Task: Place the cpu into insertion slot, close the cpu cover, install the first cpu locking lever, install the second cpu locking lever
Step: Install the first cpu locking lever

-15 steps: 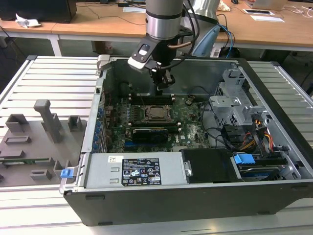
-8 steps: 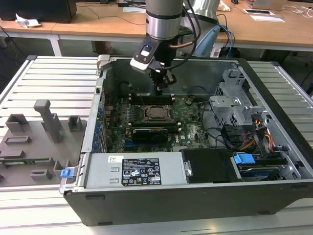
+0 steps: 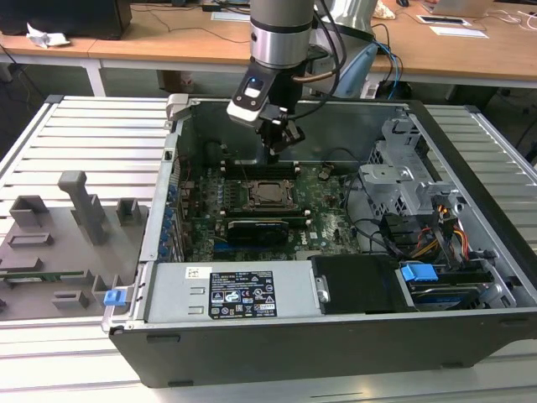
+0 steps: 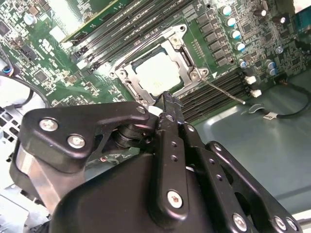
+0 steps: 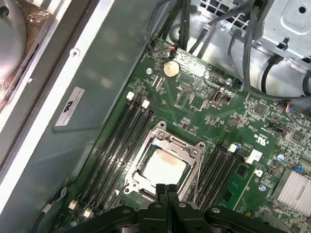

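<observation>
A long wooden desk (image 3: 168, 42) runs across the top of the frame and stands on white legs (image 3: 96, 77). On it, at upper left, lies a crumpled white paper (image 3: 42, 35) in front of a dark box (image 3: 67, 17). White sheets (image 3: 457, 29) lie at upper right. Below, a table (image 3: 92, 134) of ribbed grey metal slats reaches to the left, right and bottom edges. The light is even and soft.

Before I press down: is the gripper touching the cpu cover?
No. In both wrist views the gripper overlaps the edge of the cpu cover, but the exterior view shows it hovering above.
</observation>
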Controlling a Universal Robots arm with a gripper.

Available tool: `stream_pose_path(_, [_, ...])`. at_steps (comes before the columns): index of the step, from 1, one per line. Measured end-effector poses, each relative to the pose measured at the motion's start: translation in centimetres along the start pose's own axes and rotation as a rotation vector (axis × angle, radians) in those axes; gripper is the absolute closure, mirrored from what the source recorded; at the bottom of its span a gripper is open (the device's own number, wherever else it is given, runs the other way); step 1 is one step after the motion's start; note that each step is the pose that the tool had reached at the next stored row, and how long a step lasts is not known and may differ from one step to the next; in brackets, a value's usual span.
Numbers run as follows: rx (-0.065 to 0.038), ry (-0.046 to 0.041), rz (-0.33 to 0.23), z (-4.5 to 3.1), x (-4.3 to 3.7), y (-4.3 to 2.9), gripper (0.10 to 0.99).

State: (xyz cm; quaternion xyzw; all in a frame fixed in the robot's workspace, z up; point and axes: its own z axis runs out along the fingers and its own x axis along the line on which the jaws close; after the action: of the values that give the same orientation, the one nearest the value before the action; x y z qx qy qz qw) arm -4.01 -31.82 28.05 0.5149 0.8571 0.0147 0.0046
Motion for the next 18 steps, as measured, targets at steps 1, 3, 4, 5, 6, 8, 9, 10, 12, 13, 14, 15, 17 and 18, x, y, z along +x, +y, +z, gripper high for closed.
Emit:
stream_pose_path(1, [0.0,0.0002,-0.006,0.0,0.0,0.0,0.98])
stream_pose_path(3, [0.0,0.0009,-0.028,0.0,0.0,0.0,0.98])
stream_pose_path(4, [0.0,0.0012,-0.039,0.0,0.0,0.0,0.98])
stream_pose_path(5, [0.0,0.0016,-0.051,0.0,0.0,0.0,0.98])
stream_pose_path(6, [0.0,0.0018,-0.06,0.0,0.0,0.0,0.98])
stream_pose_path(8, [0.0,0.0023,-0.077,0.0,0.0,0.0,0.98])
stream_pose_path(9, [0.001,0.0025,-0.082,0.0,0.0,0.0,0.98])
stream_pose_path(10, [0.001,0.0027,-0.089,0.0,0.0,0.0,0.98])
stream_pose_path(12, [0.001,0.0033,-0.11,0.0,0.0,0.0,0.98])
stream_pose_path(13, [0.001,0.0035,-0.116,0.0,0.0,0.0,0.98])
stream_pose_path(14, [0.001,0.0038,-0.125,0.0,0.0,0.0,0.98])
stream_pose_path(15, [0.001,0.0041,-0.135,0.0,0.0,0.0,0.98])
stream_pose_path(17, [0.001,0.0045,-0.148,0.0,0.0,0.0,0.98])
stream_pose_path(18, [0.001,0.0047,-0.156,0.0,0.0,0.0,0.98])
